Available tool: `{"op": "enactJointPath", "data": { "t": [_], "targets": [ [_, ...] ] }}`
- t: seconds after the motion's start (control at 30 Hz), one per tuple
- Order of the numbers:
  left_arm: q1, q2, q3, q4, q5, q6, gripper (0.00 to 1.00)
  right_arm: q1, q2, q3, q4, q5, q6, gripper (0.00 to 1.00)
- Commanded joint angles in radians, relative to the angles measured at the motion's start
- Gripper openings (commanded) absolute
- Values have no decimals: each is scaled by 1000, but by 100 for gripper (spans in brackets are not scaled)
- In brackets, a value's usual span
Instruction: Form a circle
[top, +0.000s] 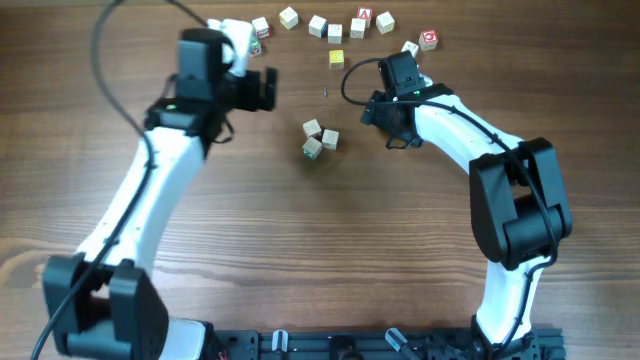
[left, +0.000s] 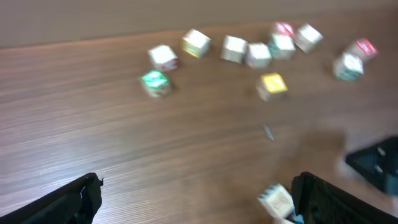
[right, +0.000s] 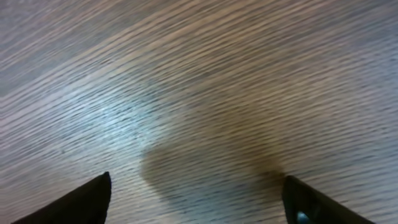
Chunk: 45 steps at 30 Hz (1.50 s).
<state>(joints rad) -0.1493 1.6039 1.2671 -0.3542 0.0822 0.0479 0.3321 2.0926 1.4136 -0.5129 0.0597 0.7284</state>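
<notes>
Far left, the left gripper (left: 196, 180) hangs above the wooden table (top: 300, 250) with its fingers spread wide and nothing between them, completely let go. In its own camera a blurred pale cube (left: 277, 200) sits just beside the finger on the right of the picture. I cannot tell whether they touch.

Along the far edge runs a long loose arc of cubes (top: 318, 25), pale wood with red and green marks, and gaps between them.

Now to the middle, and here is the group of three cubes (top: 320, 138). It sits on open table between the two arms, well short of the arc. It's a tight little triangle, each cube pressed against its neighbours. One has a green mark at the near left, one a brownish top face behind it, and one is plain and pale on the right. It is a clump, no ring to speak of.

Just beyond it lie a tiny dark speck (top: 327, 93) and a single yellow cube (top: 336, 58).

On the right, the right gripper (right: 196, 179) has its fingers set wide apart with only bare wood grain and a soft shadow between them. It holds nothing.
</notes>
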Motion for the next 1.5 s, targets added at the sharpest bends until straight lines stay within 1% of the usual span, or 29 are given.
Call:
{"op": "enactJointPath", "data": {
  "t": [0.0,0.03,0.1,0.23,0.3,0.4,0.5,0.57,0.6,0.63,0.67,0.7,0.77,0.83,0.9,1.0,1.13,1.33,1.47],
  "targets": [
    [73,1,1,-1,-5,-80,100,0,11,-5,-3,-172,-38,88],
    [98,6,1,0,-5,-121,100,0,9,-5,0,-210,-53,87],
    [135,14,1,3,-5,-164,100,0,6,-4,-1,-219,-55,83],
    [171,39,1,3,-5,-188,100,0,-5,4,6,-221,-51,81],
    [170,55,1,3,2,-188,100,0,-6,21,8,-245,-85,82],
    [165,101,1,18,103,-187,100,0,-6,54,8,-253,-163,84],
    [164,164,1,64,165,-188,100,0,-6,58,29,-253,-178,83],
    [164,219,1,91,169,-254,84,0,-6,58,35,-253,-175,72],
    [164,247,1,103,178,-304,65,0,-6,58,34,-252,-175,62],
    [161,277,1,116,200,-343,46,0,-6,58,34,-248,-175,56],
    [155,302,1,128,226,-358,31,0,-6,58,34,-230,-176,48],
    [147,327,1,140,244,-371,21,0,-6,58,34,-202,-175,42],
    [124,362,1,158,251,-376,10,0,-6,58,34,-158,-173,40],
    [87,391,1,163,251,-379,4,0,-6,58,34,-92,-116,40],
    [38,406,1,160,250,-384,4,0,-5,58,35,-24,-71,40],
    [-10,426,1,159,245,-432,4,0,-5,58,34,10,-47,40],
    [-37,473,0,149,235,-502,4,0,-4,51,32,20,-48,40],
    [-45,500,0,101,245,-509,4,0,-3,50,30,24,-48,40],
    [-67,500,1,91,278,-509,4,0,-3,50,30,24,-48,40]
  ]
}}
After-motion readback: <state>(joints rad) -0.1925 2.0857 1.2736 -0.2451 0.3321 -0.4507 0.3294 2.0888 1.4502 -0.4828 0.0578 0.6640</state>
